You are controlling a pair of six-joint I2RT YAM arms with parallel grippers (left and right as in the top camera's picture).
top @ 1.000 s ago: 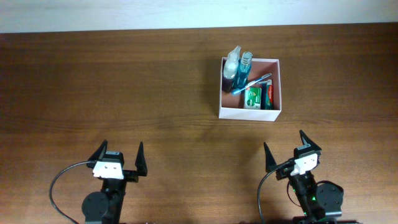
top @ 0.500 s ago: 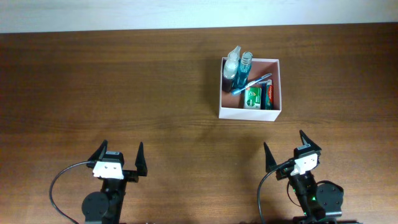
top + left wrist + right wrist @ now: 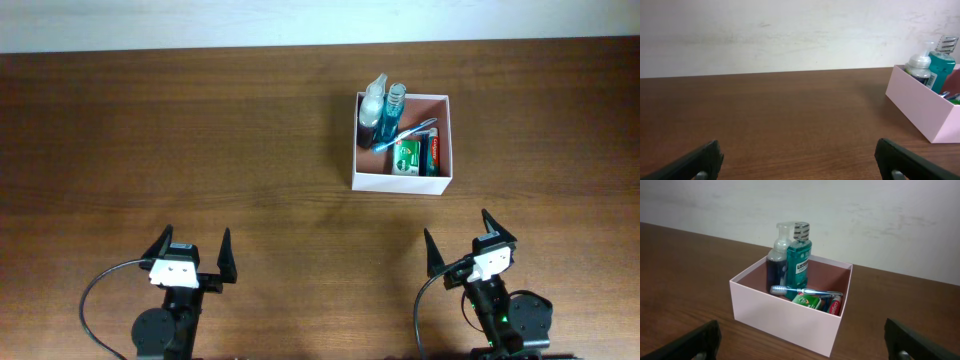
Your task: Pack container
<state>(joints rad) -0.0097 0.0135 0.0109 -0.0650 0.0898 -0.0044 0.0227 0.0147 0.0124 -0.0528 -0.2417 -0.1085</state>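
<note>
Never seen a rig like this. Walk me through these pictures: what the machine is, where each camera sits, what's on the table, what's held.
Two robot arms sit at a wooden table. The overhead picture looks straight down. The left gripper and right gripper are near its bottom edge, both open and holding nothing. The other two pictures come from a camera on each wrist; the dark shapes in their lower corners are that gripper's own fingers. On the table stands a square pale pink container. It holds a teal mouthwash bottle, a pump bottle, a blue toothbrush, a green packet and a red tube.
</note>
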